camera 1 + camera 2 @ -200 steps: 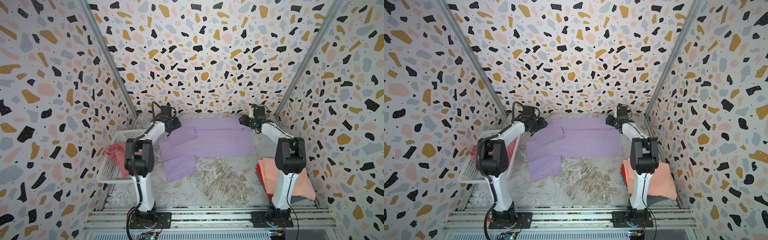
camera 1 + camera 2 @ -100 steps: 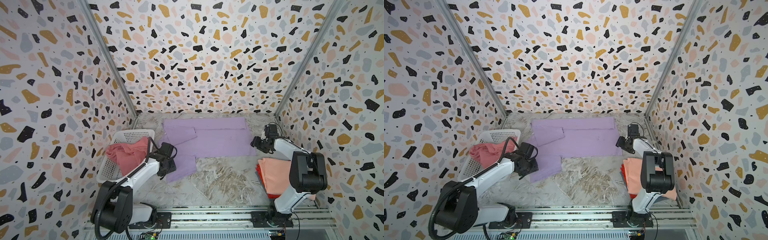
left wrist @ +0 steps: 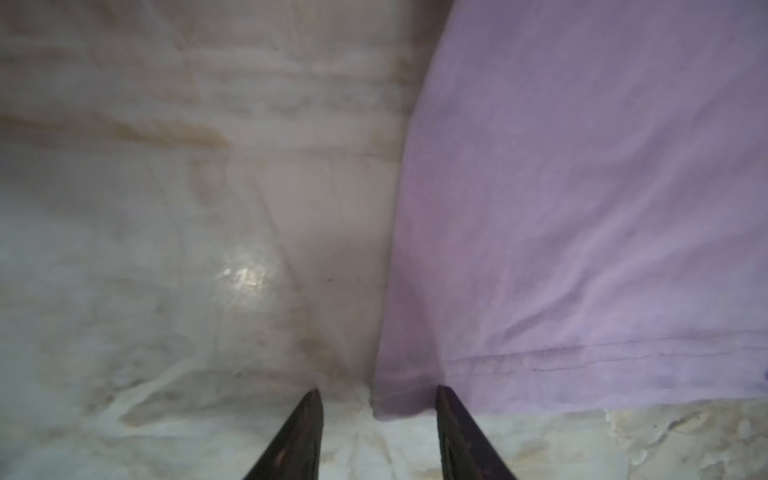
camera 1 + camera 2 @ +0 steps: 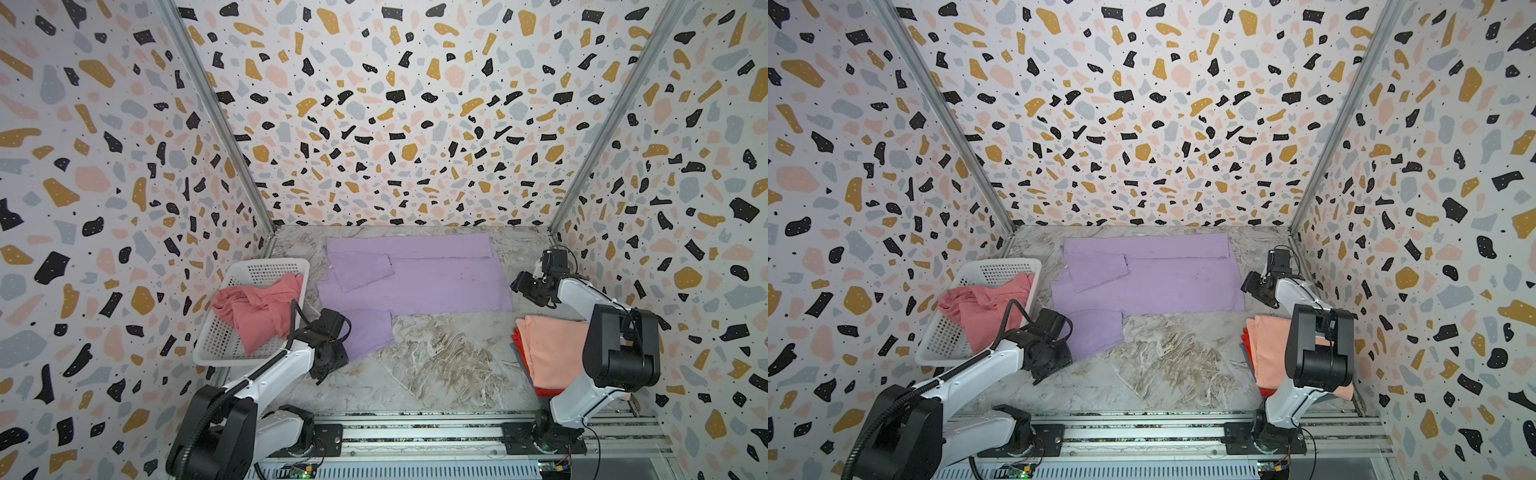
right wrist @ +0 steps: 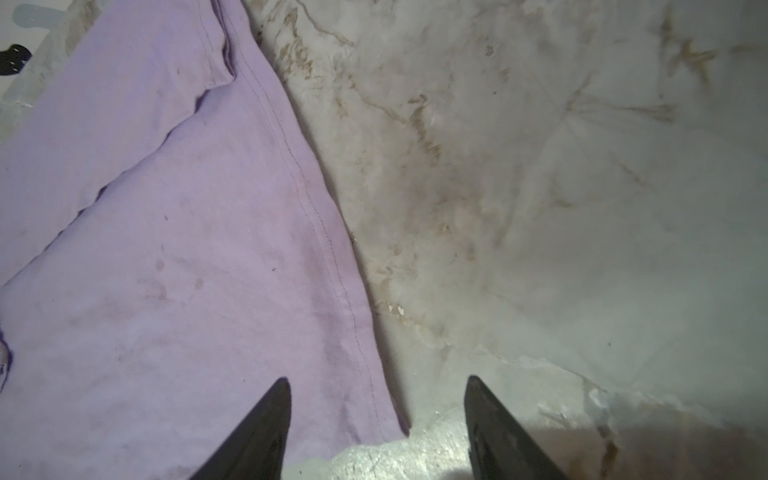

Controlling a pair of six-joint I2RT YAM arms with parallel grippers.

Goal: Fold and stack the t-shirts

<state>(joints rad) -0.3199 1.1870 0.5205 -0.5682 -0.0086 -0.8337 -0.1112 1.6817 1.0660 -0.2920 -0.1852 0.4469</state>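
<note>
Across the middle of the table [image 4: 436, 374] the lilac t-shirt [image 4: 415, 278] lies spread flat, its far long edge and one sleeve folded onto the body and the other sleeve sticking out toward the front. I have the left end effector [image 3: 377, 391] low at that sleeve's corner, jaws apart with the corner between the fingertips [image 3: 441, 392]. The right end effector [image 5: 378, 379] is at the hem side, also parted, one tip over the cloth and one over bare table. I judge the cloth light, limp and thin. It will sag and drag as soon as one end lifts, so both ends should rise together. The stitched hem and sleeve edge are the firmest places to pinch, close to the corners. The smooth surface gives little for a tip to get under, so I expect to press down and scrape in. The rose pink t-shirt [image 4: 257, 307] sits crumpled in the white basket [image 4: 266, 266], and the peach t-shirt [image 4: 552, 349] lies folded at the right on the red t-shirt [image 4: 520, 353]. Only a strip of the red one shows, and the right arm covers part of that stack. In both top views the wrists hide the fingertips, and the left wrist view is blurred. I cannot tell whether any tip touches cloth yet.
</note>
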